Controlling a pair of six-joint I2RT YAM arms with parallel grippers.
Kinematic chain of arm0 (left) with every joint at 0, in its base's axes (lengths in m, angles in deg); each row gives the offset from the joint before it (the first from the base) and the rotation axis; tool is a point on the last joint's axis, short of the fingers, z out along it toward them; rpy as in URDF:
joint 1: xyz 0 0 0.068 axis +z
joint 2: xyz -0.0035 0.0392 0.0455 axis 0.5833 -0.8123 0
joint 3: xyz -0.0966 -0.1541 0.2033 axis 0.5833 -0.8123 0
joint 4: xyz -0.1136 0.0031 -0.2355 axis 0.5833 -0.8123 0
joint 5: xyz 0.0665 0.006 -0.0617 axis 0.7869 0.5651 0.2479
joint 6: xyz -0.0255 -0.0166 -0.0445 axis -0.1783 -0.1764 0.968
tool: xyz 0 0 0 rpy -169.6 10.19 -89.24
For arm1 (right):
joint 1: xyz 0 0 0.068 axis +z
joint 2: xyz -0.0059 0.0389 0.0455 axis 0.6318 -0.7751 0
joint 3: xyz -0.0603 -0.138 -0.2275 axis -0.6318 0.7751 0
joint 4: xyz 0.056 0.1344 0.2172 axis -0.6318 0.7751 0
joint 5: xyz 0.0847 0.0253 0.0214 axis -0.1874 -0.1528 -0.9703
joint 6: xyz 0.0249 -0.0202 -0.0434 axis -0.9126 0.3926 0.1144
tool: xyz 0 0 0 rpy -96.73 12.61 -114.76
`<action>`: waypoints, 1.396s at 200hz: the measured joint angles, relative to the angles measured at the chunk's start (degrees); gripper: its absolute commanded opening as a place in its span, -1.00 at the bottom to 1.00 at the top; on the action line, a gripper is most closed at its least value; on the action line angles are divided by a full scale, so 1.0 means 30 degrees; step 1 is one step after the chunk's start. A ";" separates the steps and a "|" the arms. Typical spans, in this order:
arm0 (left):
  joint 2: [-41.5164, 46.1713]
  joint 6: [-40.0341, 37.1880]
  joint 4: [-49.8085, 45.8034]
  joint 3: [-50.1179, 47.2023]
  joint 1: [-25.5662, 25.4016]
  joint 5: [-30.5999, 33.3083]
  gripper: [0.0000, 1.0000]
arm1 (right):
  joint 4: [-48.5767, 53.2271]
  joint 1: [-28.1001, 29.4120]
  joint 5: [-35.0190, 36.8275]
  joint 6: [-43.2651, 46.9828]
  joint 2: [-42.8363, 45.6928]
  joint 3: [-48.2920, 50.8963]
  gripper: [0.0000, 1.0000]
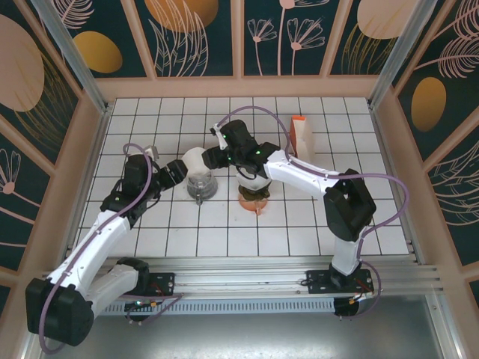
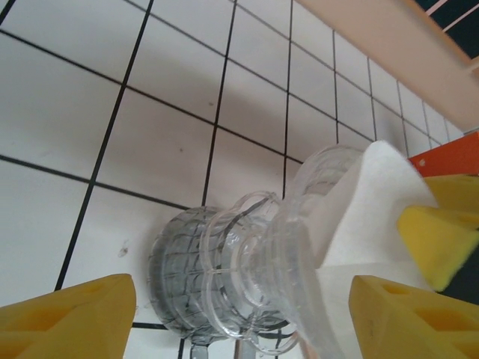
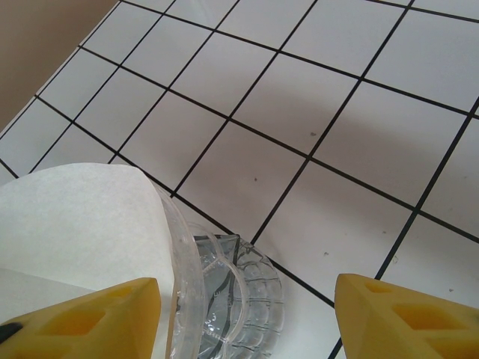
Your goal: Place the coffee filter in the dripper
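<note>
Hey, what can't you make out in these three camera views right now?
Top view: the brown and white items on top hide most of the orange object; its identity is unclear.
Top view: how deep the filter sits in the dripper is too small to judge.
Left wrist view: the bottom edge cuts off all but the fingertips of the left hand.
Right wrist view: the left edge cuts off the filter.
</note>
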 measured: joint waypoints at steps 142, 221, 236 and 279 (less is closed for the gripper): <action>-0.0029 0.0233 0.0401 -0.0517 0.0000 0.0080 0.71 | 0.0007 0.0015 0.0000 -0.0007 0.0000 0.0007 0.32; 0.0321 0.0291 0.0000 -0.0503 0.0000 0.0583 0.71 | -0.0015 0.0015 0.0015 -0.0117 0.0634 0.0299 0.32; 0.0321 0.0299 0.0000 -0.0503 0.0000 0.0583 0.71 | -0.0022 0.0015 0.0022 -0.0153 0.0816 0.0379 0.32; 0.0313 0.0299 0.0000 -0.0503 0.0000 0.0583 0.71 | -0.0044 0.0015 0.0073 -0.0372 0.1209 0.1064 0.32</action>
